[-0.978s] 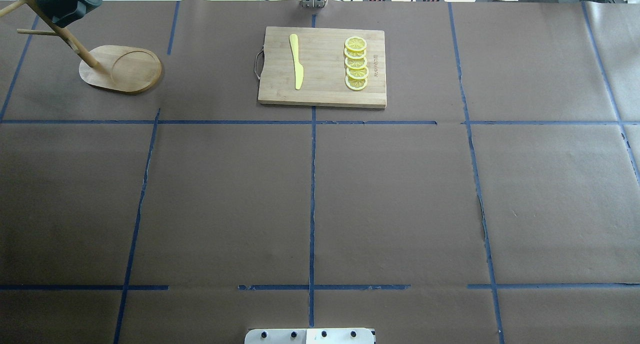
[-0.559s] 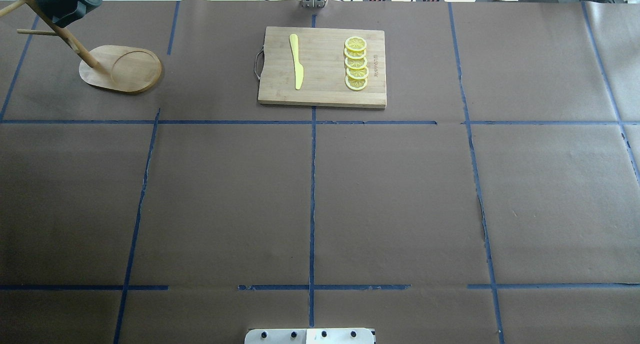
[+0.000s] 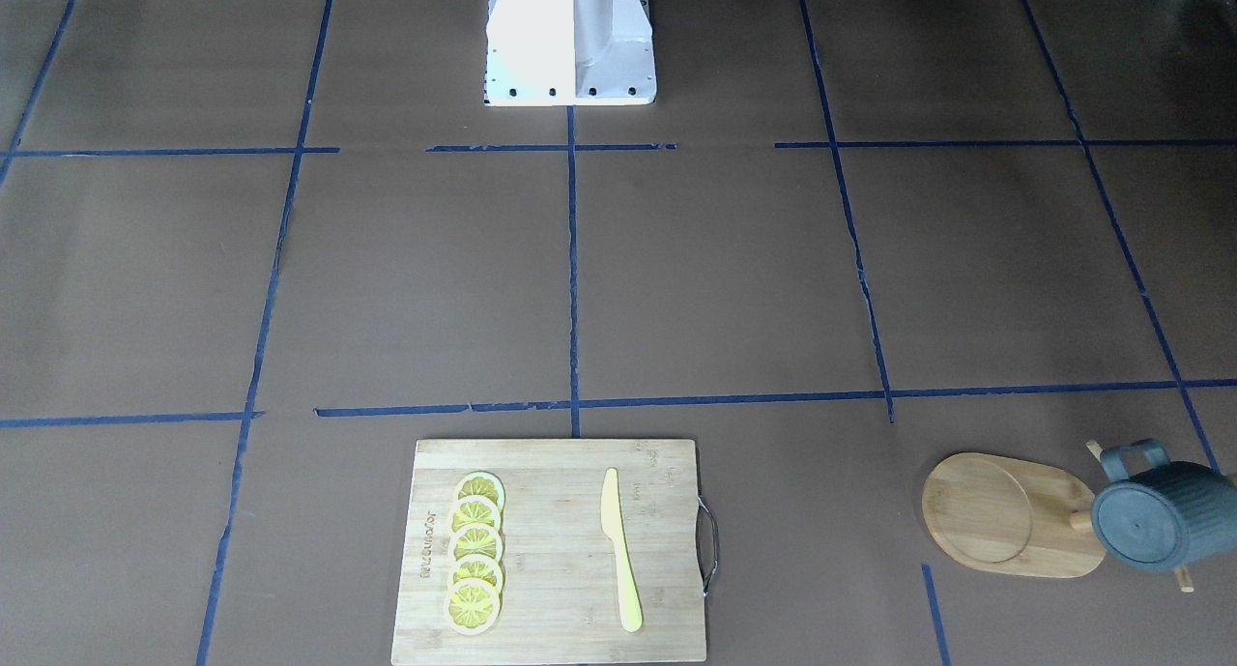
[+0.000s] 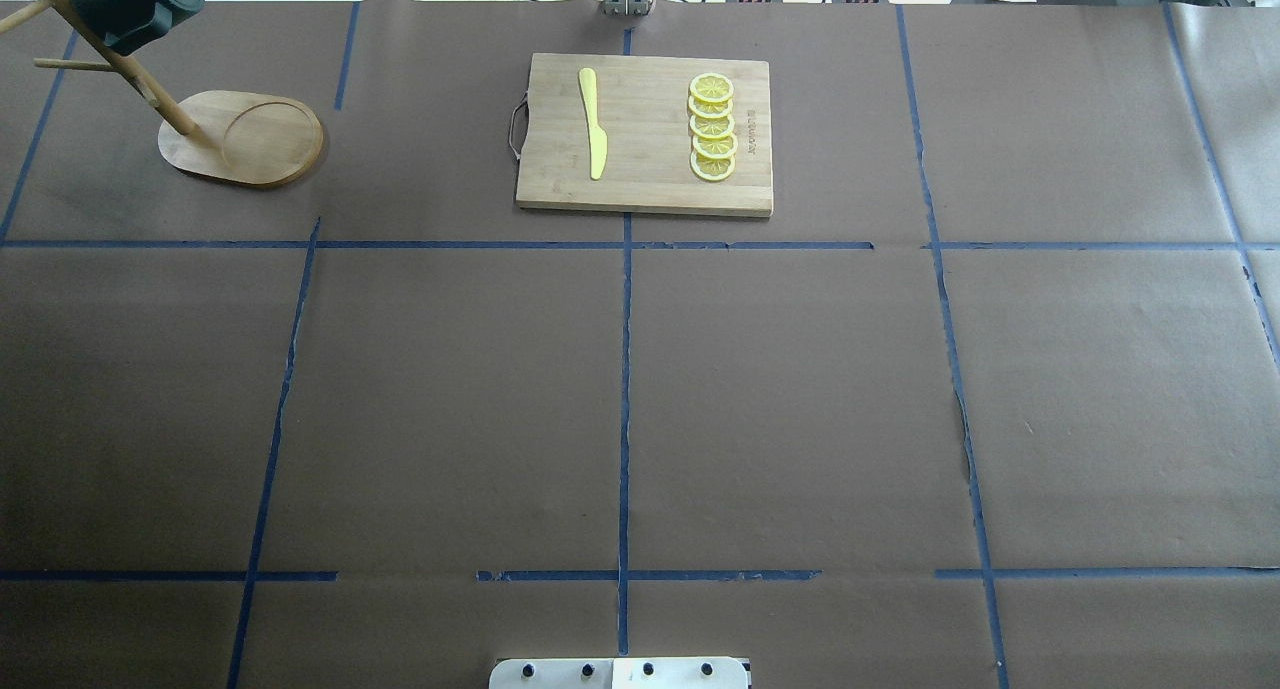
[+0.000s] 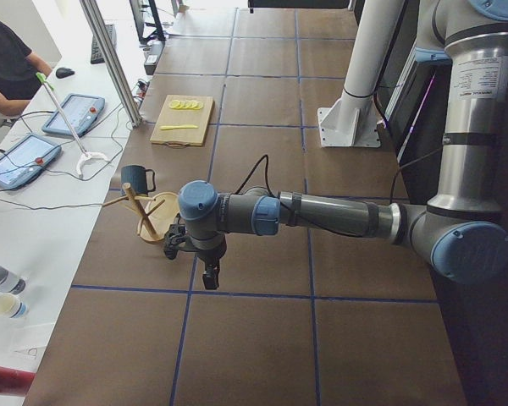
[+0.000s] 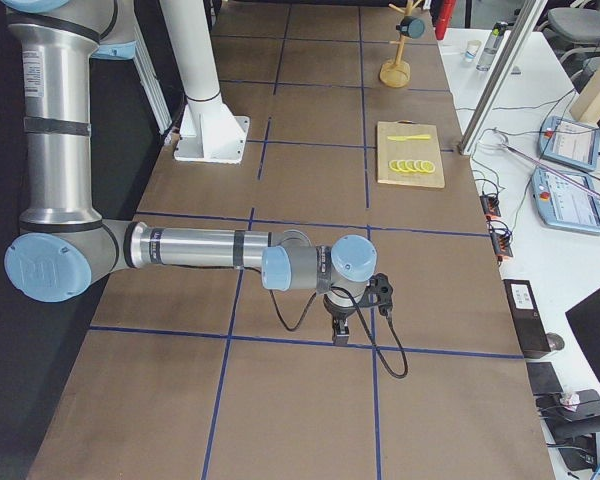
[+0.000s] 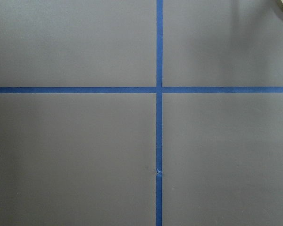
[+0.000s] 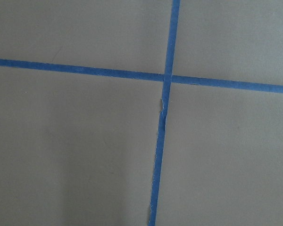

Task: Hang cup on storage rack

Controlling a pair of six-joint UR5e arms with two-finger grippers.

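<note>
Nearest us, over the brown surface (image 4: 450, 389), our left tool (image 5: 207, 269) and our right tool (image 6: 341, 328) each hang pointing down above a crossing of blue tape (image 7: 159, 89), well apart from everything else; they show only in the side views, so we cannot tell whether their fingers are apart or together; neither wrist view shows anything carried. Farther out, at twelve o'clock, lies the cutting board (image 4: 645, 184) with a yellow knife (image 4: 593, 124) and a row of lemon slices (image 4: 712, 127); none of it belongs to our job. Farthest, at about ten o'clock, stands the storage rack (image 4: 245, 139); the cup (image 4: 135, 4) hangs tilted high on it, off the surface, its handle (image 3: 1126, 456) seemingly hooked over a peg (image 3: 1090, 447) so that its own weight keeps it there; we judge the hanging done, which would explain why both tools sit clear.
</note>
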